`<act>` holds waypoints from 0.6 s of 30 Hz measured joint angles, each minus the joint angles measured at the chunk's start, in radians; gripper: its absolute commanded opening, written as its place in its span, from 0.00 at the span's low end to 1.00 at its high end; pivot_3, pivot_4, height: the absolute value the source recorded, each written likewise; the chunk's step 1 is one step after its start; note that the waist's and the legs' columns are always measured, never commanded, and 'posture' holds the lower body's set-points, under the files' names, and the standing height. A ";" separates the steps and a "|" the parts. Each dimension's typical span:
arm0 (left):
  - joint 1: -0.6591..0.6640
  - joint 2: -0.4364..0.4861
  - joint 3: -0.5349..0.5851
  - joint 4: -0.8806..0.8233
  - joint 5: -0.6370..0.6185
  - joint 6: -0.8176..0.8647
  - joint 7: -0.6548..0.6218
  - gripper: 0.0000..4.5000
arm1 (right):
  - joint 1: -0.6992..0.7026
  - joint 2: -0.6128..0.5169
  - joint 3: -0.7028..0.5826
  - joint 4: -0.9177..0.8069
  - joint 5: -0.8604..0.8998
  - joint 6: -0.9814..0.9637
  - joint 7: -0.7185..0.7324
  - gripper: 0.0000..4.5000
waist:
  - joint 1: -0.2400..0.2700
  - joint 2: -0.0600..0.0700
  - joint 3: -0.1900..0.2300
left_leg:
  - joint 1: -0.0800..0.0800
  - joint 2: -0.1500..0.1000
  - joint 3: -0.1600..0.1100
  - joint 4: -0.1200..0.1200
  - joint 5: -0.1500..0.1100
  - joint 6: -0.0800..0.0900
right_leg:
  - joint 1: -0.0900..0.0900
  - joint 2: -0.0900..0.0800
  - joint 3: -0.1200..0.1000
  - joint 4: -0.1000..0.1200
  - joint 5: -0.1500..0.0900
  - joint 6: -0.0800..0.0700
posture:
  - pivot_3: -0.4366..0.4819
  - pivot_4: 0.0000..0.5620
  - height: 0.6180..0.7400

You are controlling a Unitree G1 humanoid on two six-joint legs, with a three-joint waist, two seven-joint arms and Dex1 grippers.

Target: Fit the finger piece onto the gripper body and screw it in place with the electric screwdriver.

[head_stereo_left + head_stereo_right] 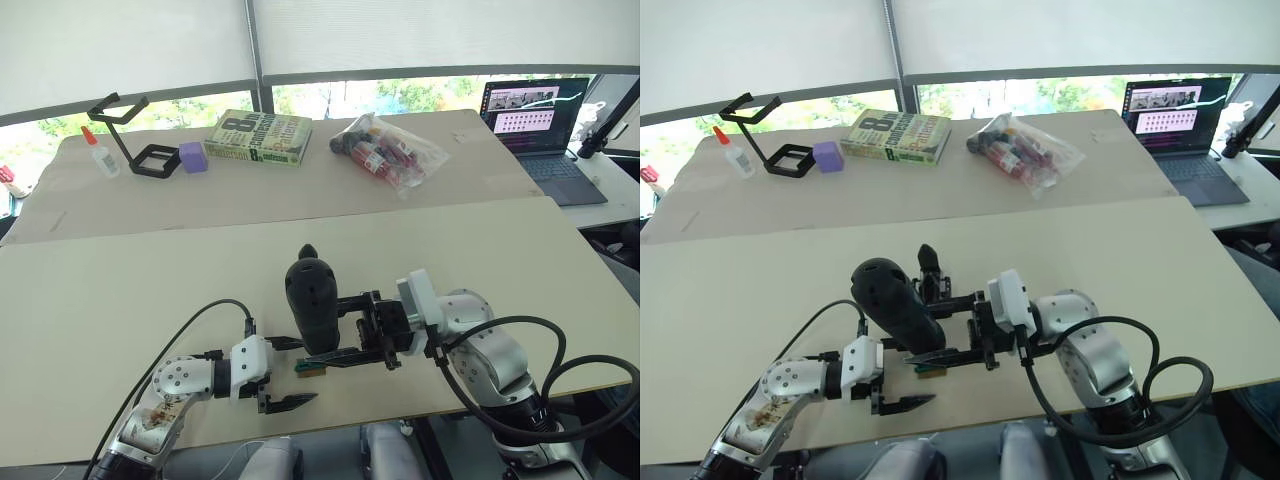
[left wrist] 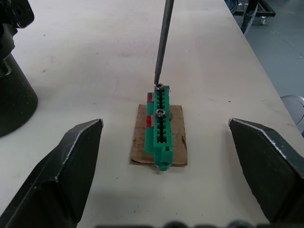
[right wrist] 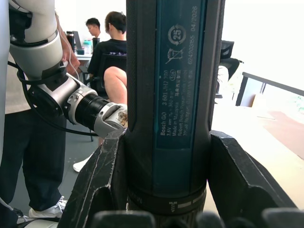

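My right gripper [image 1: 322,335] is shut on the electric screwdriver [image 1: 310,298], a thick black cylinder held nearly upright near the table's front edge. Its thin metal bit [image 2: 164,42] comes down with its tip on the far screw of a small green-and-red block [image 2: 161,124], which lies on a brown card. My left gripper [image 1: 287,373] is open around that block, one finger on each side of it, touching nothing. The gripper body [image 1: 932,280] stands right behind the screwdriver, with its pointed black finger sticking up. The finger piece is out of view.
On the far table are a black wire-frame stand [image 1: 130,135], a glue bottle [image 1: 100,153], a purple block [image 1: 193,156], a book [image 1: 258,137], a clear bag of items [image 1: 385,148] and a laptop [image 1: 535,115]. People [image 3: 109,47] sit in the background.
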 measured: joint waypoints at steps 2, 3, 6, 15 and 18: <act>0.000 0.000 0.000 0.000 0.000 0.000 0.000 1.00 | 0.000 0.000 0.000 0.000 0.000 0.000 0.000 0.43 | 0.000 0.000 0.000 | 0.000 0.000 0.000 0.000 0.000 0.000 | 0.000 0.000 0.000 0.000 0.000 0.000 | 0.48 0.27 1.00; 0.000 0.000 0.000 0.000 0.000 0.000 0.000 1.00 | 0.000 0.000 0.000 0.000 0.000 0.000 0.000 0.43 | 0.000 0.000 0.000 | 0.000 0.000 0.000 0.000 0.000 0.000 | 0.000 0.000 0.000 0.000 0.000 0.000 | 0.48 0.27 1.00; 0.000 0.000 0.000 0.000 0.000 0.000 0.000 1.00 | 0.000 0.000 0.001 0.000 0.000 0.000 -0.003 0.43 | 0.000 0.000 0.000 | 0.000 0.000 0.000 0.000 0.000 0.000 | 0.000 0.000 0.000 0.000 0.000 0.000 | 0.48 0.27 1.00; 0.000 0.000 -0.001 0.001 -0.001 -0.001 0.000 1.00 | 0.000 0.001 0.014 0.000 -0.034 -0.013 -0.017 0.43 | 0.000 0.000 0.000 | 0.000 0.000 0.000 0.000 0.000 0.000 | 0.000 0.000 0.000 0.000 0.000 0.000 | 0.48 0.27 1.00; 0.000 0.000 -0.001 0.001 -0.002 0.000 0.001 1.00 | 0.000 0.001 0.016 0.000 -0.034 -0.013 -0.017 0.43 | 0.000 0.000 0.000 | 0.000 0.000 0.000 0.000 0.000 0.000 | 0.000 0.000 0.000 0.000 0.000 0.000 | 0.48 0.27 1.00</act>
